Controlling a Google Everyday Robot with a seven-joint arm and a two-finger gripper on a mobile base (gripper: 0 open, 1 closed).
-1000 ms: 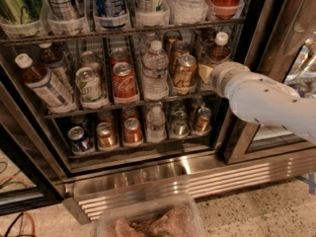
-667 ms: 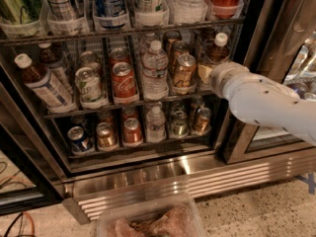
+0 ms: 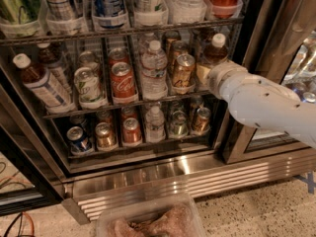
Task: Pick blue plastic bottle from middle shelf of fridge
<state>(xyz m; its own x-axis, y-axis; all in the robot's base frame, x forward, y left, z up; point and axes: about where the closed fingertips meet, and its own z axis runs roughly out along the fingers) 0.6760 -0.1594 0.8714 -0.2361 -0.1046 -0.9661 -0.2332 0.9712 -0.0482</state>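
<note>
A single camera view looked down at an open fridge (image 3: 253,53), a tall drinks cooler with a dark frame and wire racks. Over the last second almost nothing had changed: the white robot arm (image 3: 261,105) stayed reaching in from the right, and its gripper (image 3: 206,76) stayed at the right end of the middle shelf (image 3: 98,109). That suggested the task was at the grasping step, with no lift begun. The blue plastic bottle (image 3: 216,51), white-capped and holding amber drink, stood upright in the rightmost lane, right at the gripper. The wrist covered its lower body and label. Whether the gripper was apart or clamped on the bottle could not be told. A second bottle of the same kind (image 3: 42,85), with a pale blue-and-white label, leaned at the far left of the same rack, well apart from the arm. Between them stood a green-and-white can (image 3: 87,85), a red cola can (image 3: 122,80), a ribbed water bottle (image 3: 154,70) and a gold can (image 3: 182,69). The gold can sat just beside the gripper, so a sideways pull would likely knock it. The rail of the top shelf (image 3: 148,29) ran close above the bottle's cap, leaving little room to lift. Short cans (image 3: 131,130) filled the lowest tier above the steel base grille (image 3: 197,179). A clear plastic tub (image 3: 148,206) sat at the bottom edge.
</note>
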